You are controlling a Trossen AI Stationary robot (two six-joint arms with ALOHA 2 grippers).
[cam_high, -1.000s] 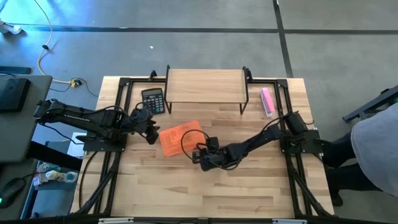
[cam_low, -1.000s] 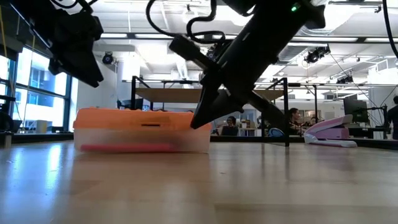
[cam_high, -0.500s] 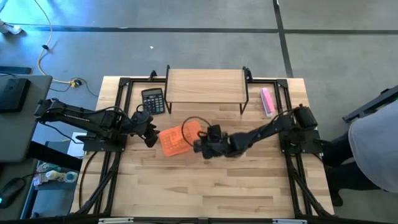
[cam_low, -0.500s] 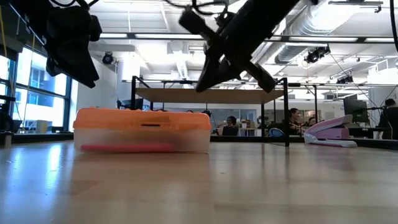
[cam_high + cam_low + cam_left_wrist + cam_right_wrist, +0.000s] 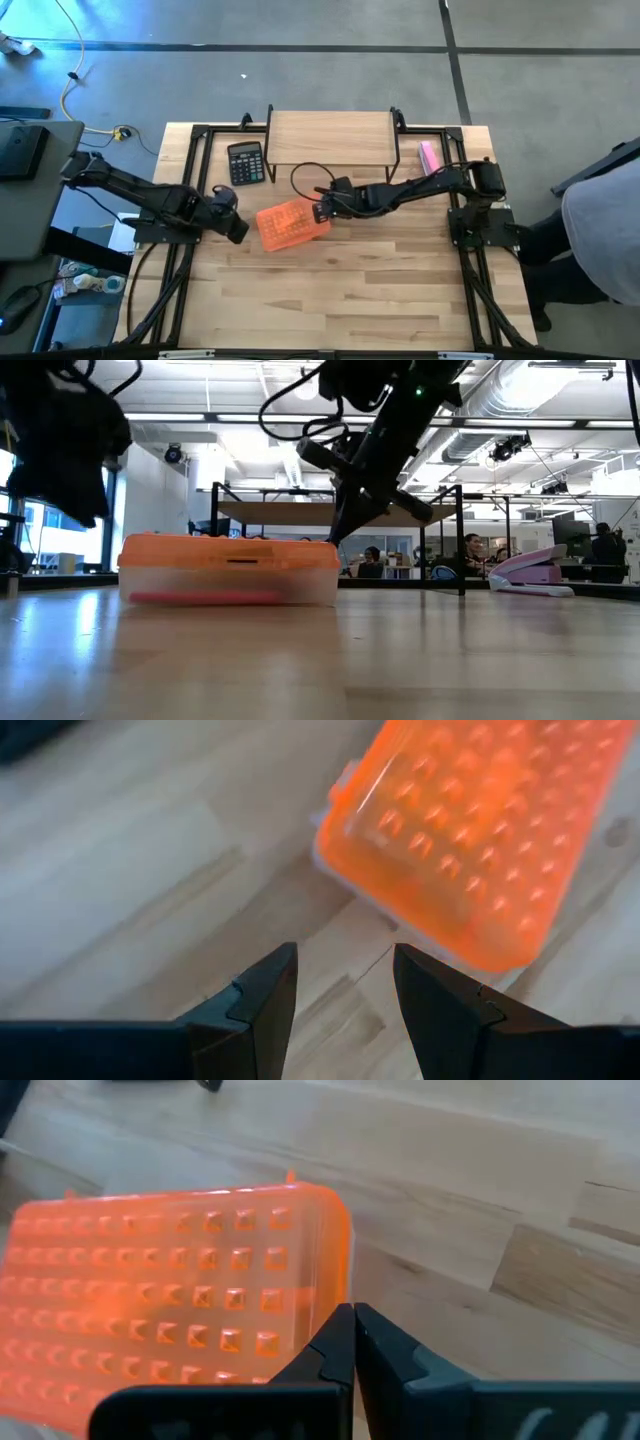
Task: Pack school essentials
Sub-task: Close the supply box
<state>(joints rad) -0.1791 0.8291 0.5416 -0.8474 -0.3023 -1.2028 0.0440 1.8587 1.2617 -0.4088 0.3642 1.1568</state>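
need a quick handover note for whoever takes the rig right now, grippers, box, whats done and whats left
Left gripper: open, empty, just off the orange box, on its left.
Right gripper: shut, empty, at the box's right end.
Box: mid-table, lid closed; something pink shows through its clear base in the low view.
Black calculator and pink stapler sit at the back, outside.
Left: confirm the lid is latched.
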